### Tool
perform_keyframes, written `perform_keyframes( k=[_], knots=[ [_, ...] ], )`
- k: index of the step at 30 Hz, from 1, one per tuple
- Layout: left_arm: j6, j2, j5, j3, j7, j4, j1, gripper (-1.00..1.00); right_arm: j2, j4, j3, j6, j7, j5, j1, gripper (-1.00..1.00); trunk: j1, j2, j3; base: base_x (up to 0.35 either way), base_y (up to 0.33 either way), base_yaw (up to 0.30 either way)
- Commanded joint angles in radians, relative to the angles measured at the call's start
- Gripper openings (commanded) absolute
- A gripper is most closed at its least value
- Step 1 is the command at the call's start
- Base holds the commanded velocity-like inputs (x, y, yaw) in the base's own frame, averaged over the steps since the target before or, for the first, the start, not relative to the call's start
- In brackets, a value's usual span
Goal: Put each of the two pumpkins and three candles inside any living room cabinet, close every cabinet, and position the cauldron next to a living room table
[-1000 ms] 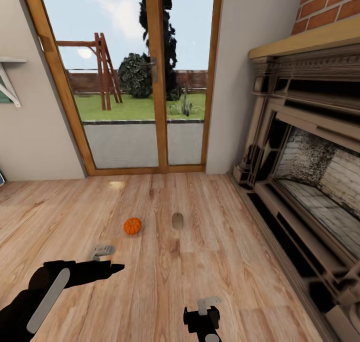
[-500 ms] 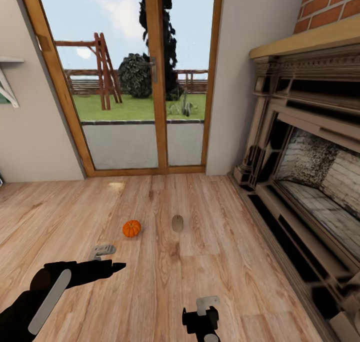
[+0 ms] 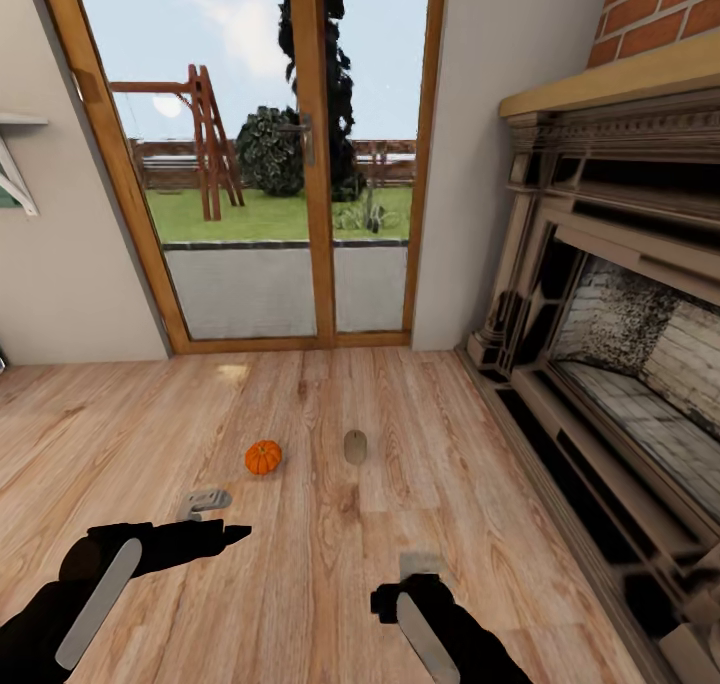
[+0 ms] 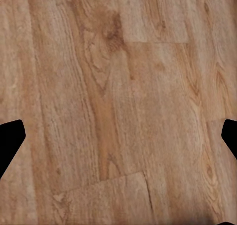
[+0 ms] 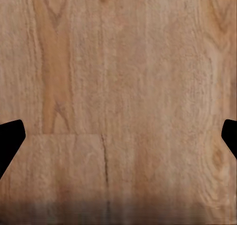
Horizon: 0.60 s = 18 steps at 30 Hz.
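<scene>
Both grippers, left (image 3: pixel 205 505) and right (image 3: pixel 420 565), hang open and empty over the floor (image 3: pixel 480 504), pumpkin (image 3: pixel 264 457) and candle (image 3: pixel 355 446) ahead awaiting pickup.

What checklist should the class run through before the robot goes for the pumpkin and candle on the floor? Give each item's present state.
1. Pumpkin in view on the floor: ok.
2. Candle upright, apart from the pumpkin: ok.
3. Left gripper empty, fingers spread: ok.
4. Right gripper empty, fingers spread: ok.
5. Either gripper over a target: not ok, both wrist views show bare boards.
6. Cabinet located: cannot tell.
</scene>
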Motion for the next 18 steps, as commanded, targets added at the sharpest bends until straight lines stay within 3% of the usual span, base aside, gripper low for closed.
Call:
perform_keyframes(
  k=[1,5,15,18],
  knots=[
    [0.003,0.001,-0.006,0.0,-0.007,0.0,-0.001,1.0,-0.001,-0.153,-0.01,0.1,-0.012,-0.012,-0.001,1.0,0.0,0.0,-0.001,0.0,0.0,0.0],
    [0.003,0.002,-0.006,0.001,-0.008,0.0,-0.001,1.0,-0.001,-0.14,-0.028,0.114,-0.017,-0.01,-0.006,1.0,0.0,0.0,-0.001,0.0,0.0,0.0],
    [0.003,0.001,-0.004,0.002,-0.01,-0.007,-0.001,1.0,0.003,-0.135,-0.028,0.109,-0.017,-0.007,-0.009,1.0,0.0,0.0,-0.001,0.001,0.0,0.0],
    [0.004,0.002,-0.004,0.003,-0.01,-0.009,-0.001,1.0,0.005,-0.115,-0.026,0.093,-0.017,-0.005,-0.038,1.0,0.0,0.0,-0.001,0.149,0.022,0.0]
  ],
)
